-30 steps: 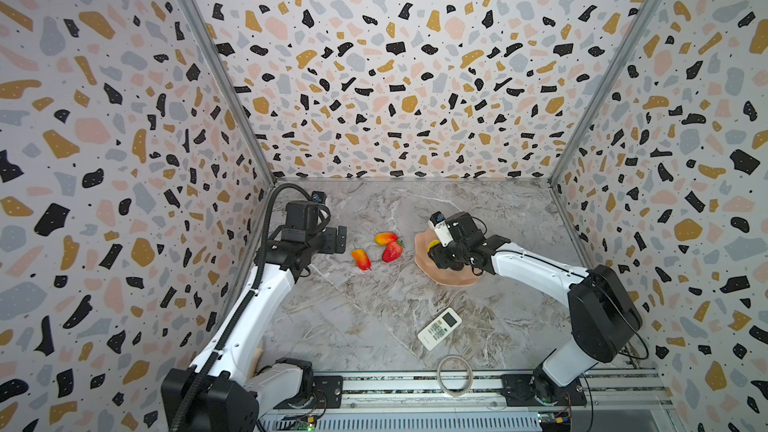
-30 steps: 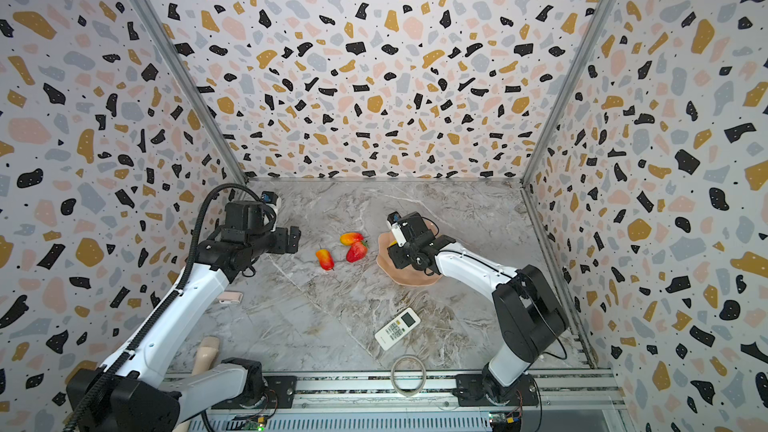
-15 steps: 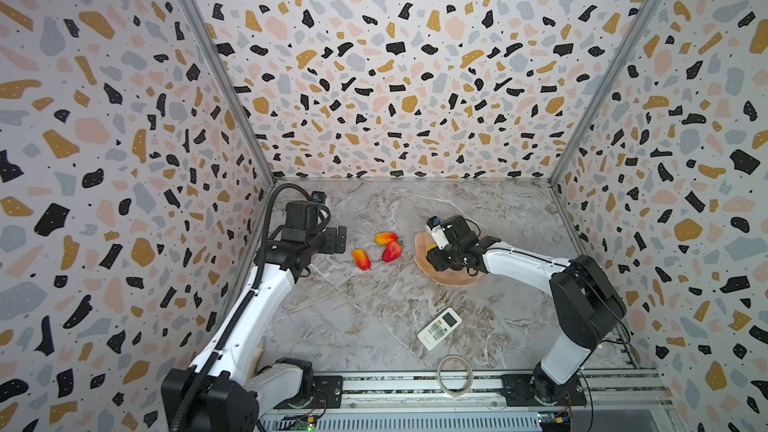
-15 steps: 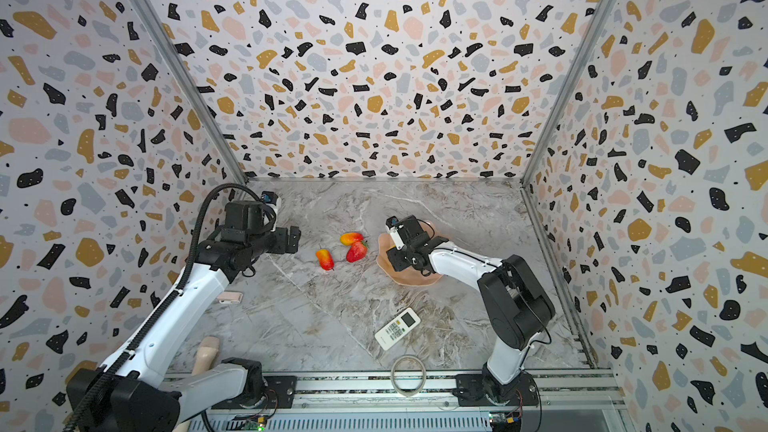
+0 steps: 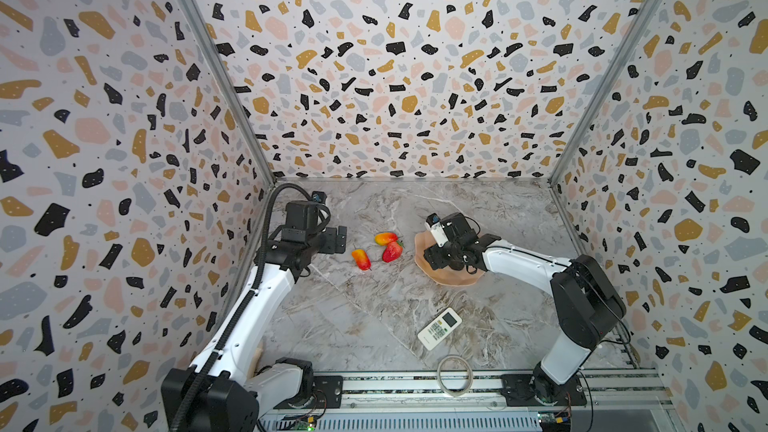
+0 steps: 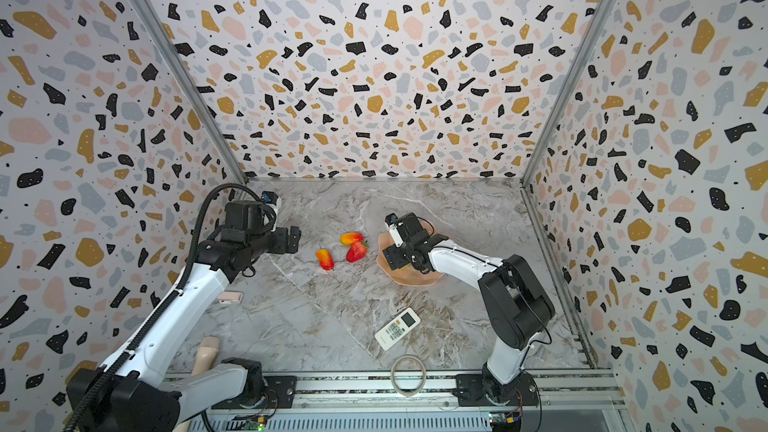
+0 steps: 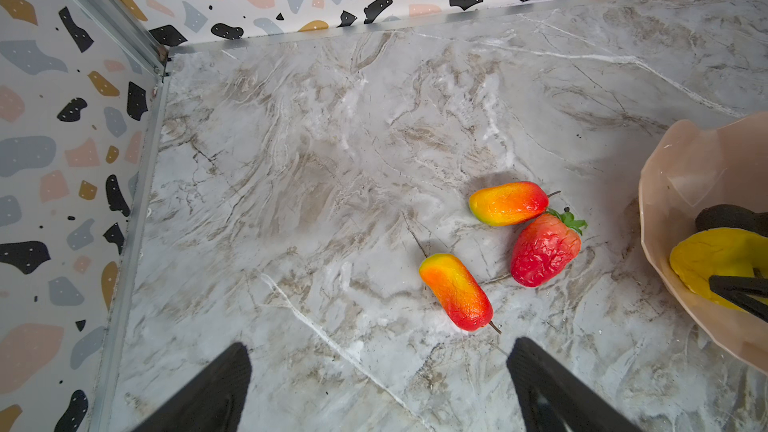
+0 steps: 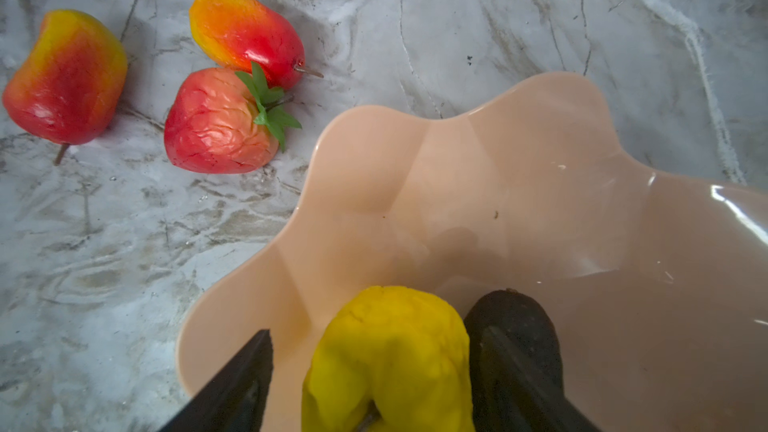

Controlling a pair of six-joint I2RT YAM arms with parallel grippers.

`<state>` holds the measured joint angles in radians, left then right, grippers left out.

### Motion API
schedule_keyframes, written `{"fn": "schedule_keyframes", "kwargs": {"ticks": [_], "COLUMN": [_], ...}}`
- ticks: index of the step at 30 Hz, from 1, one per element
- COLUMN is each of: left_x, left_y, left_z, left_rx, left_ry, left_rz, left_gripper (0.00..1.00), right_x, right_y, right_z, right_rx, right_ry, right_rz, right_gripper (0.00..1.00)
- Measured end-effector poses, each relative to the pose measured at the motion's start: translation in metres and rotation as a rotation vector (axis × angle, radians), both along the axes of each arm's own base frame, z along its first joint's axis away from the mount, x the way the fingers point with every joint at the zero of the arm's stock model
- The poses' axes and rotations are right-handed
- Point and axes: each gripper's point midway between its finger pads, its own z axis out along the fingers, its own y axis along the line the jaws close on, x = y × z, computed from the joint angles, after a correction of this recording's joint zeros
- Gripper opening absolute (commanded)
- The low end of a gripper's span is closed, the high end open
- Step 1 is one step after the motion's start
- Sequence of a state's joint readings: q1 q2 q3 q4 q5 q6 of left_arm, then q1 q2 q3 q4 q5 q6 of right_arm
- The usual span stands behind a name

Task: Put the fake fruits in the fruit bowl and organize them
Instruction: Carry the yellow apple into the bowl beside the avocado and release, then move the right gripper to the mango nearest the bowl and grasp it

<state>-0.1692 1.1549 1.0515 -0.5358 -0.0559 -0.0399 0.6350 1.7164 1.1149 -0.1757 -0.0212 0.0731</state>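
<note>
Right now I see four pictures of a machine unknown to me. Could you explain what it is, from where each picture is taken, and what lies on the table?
These are two white robot arms, each ending in a two-finger gripper. Both top views look down on the whole marble table; the other two pictures come from a camera on each wrist. The left gripper is open and empty. The right gripper stands open around a yellow fruit inside the pink bowl, beside a dark avocado. A strawberry, two red-orange fruits and a white remote lie on the table.
</note>
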Motion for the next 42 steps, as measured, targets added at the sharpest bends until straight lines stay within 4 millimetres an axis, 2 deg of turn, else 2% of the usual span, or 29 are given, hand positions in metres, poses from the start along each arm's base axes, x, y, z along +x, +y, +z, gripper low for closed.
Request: {"fn": "schedule_keyframes", "kwargs": {"ticks": [6,11,16,20,22,25,28,31,35,42], "left_x": [0.0,0.0,0.0,0.0,0.0,0.0,0.0,-0.001,-0.001,-0.001], "left_y": [-0.001,-0.001,-0.001,-0.001,-0.001,-0.002,-0.002,-0.002,-0.001,0.0], "left_z": [0.0,0.0,0.0,0.0,0.0,0.0,0.0,0.002,0.007,0.011], "left_rx": [-0.002,-0.003,-0.004,-0.004,-0.004,-0.009,-0.011,-0.015,-0.024,-0.033], "left_ry": [0.0,0.001,0.001,0.001,0.001,0.001,0.001,-0.003,-0.022,-0.035], "left_rz": [-0.002,-0.005,-0.006,-0.006,-0.005,-0.009,-0.01,-0.01,-0.011,-0.012], "left_gripper": [1.0,0.99,1.0,1.0,0.99,1.0,0.99,0.99,1.0,1.0], "right_x": [0.0,0.003,0.005,0.023,0.032,0.045,0.058,0.068,0.075,0.079], "right_y": [-0.001,0.009,0.039,0.078,0.097,0.125,0.145,0.157,0.164,0.164], "right_z": [0.003,0.022,0.059,0.092,0.096,0.084,0.057,0.026,-0.009,-0.04], "right_rx": [-0.028,-0.049,-0.028,0.004,0.012,0.002,-0.028,-0.06,-0.085,-0.097], "right_ry": [-0.003,-0.044,-0.118,-0.194,-0.21,-0.202,-0.17,-0.126,-0.071,-0.008], "right_rz": [0.002,0.015,0.078,0.147,0.19,0.26,0.312,0.345,0.369,0.378], "right_gripper": [0.99,0.99,0.99,0.99,0.99,0.99,0.99,1.0,0.94,0.81]}}
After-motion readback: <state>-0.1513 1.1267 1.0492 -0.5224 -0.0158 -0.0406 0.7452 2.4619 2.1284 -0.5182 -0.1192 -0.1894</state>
